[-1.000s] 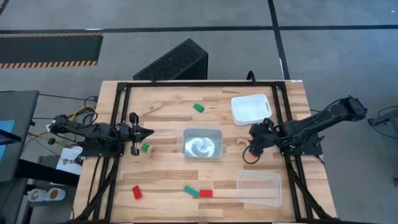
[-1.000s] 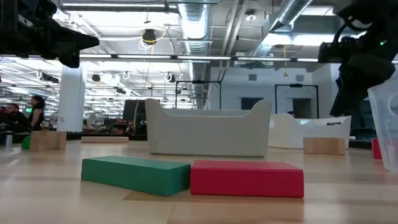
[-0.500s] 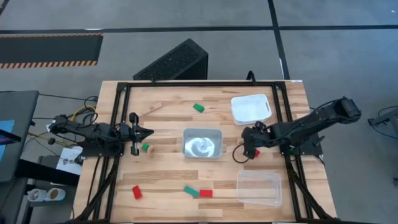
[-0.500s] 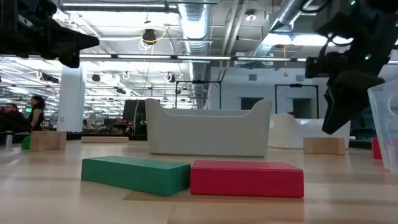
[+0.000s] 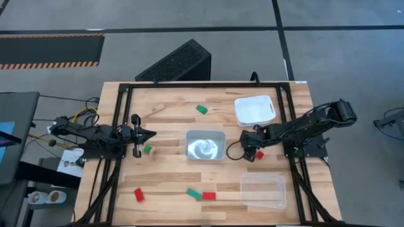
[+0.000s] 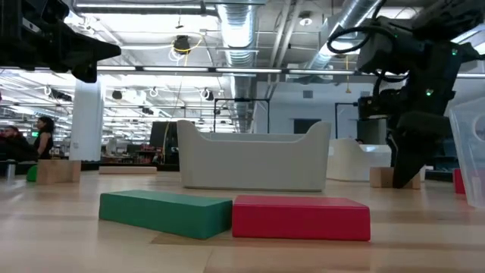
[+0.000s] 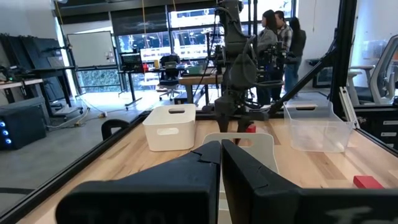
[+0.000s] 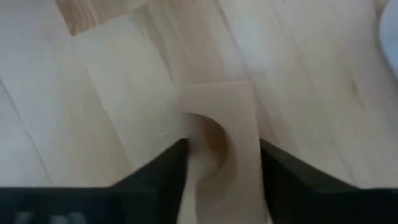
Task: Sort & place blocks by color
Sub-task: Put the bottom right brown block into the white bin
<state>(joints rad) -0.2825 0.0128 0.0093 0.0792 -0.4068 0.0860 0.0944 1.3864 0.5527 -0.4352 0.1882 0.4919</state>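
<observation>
While flanked: wood block (image 8: 219,134), fingers (image 8: 163,168).

Both arms are black all over, built of chunky jointed segments with a matte finish. The left arm (image 5: 88,135) carries a bundle of loose cables behind the claw, among them yellow and red wires, and small pale metal fittings show just behind the left claw (image 5: 150,134), whose two fingers taper to a narrow dark wedge with flat, smooth faces. The right arm (image 5: 315,123) is longer in outline, with a rounded black housing far back from its claw. A thin black cable loops out in a curve right beside the right claw (image 5: 247,153). Its fingers (image 8: 155,168) are squared, dark and plain.
</observation>
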